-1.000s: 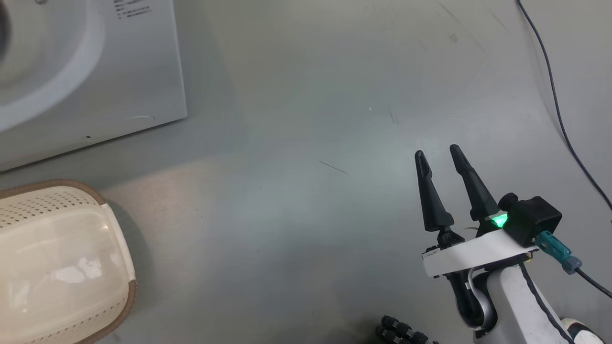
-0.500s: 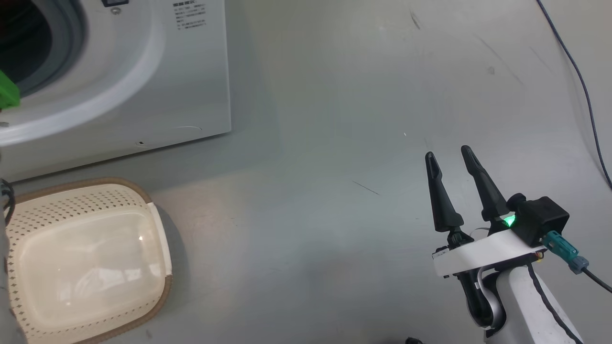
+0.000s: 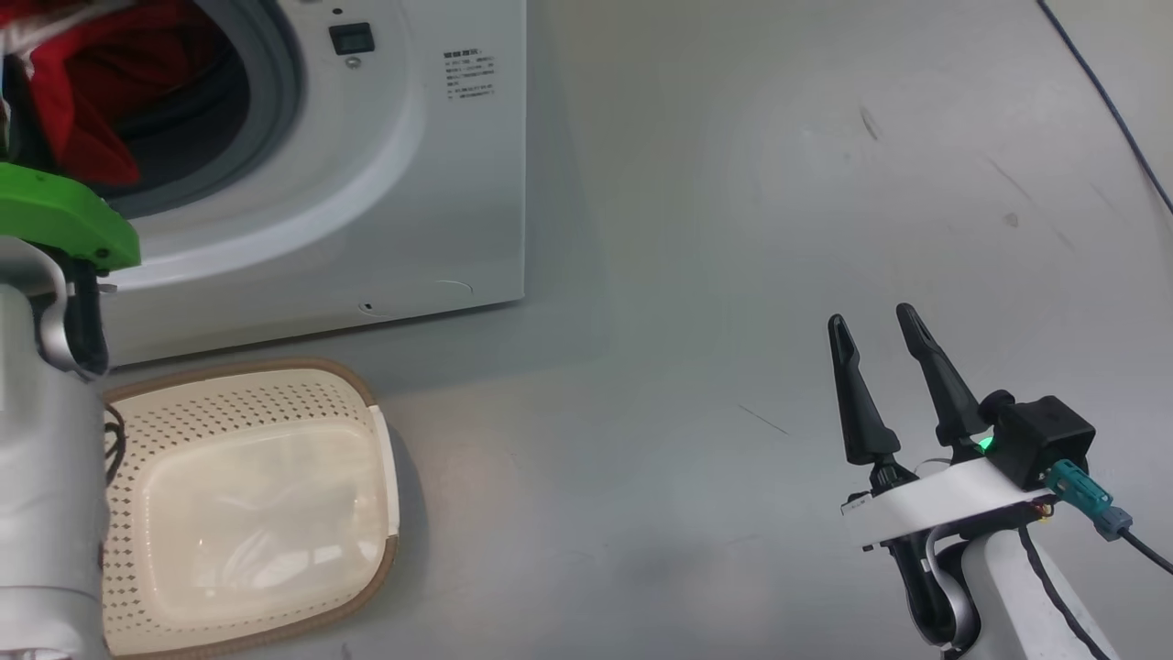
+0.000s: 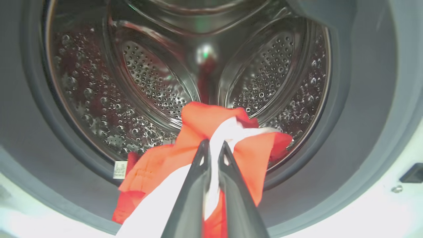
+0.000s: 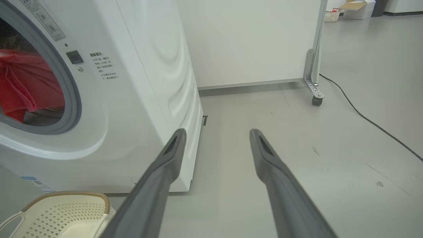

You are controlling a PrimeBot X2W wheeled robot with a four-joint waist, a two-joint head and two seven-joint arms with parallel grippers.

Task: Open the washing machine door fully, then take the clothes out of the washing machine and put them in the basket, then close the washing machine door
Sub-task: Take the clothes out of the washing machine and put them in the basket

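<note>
Pinching the clothes (image 4: 155, 165) at the washing machine (image 3: 440, 183) opening, the left tool (image 4: 213, 144) has the basket (image 3: 238, 371) just below; right tool (image 3: 871, 316) spread, farther off.

Head view steeply down; wrist views low — all sharing the washing machine (image 3: 458, 183).

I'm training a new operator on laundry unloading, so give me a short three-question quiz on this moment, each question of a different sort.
1. True or false: the basket on the floor is empty.
2. The left gripper is shut on: A the clothes; B the basket; C nothing.
3. Fill in: the right gripper hovers over the floor with its jaws ____.

Key: 1 true; 2 A; 3 open.
</note>
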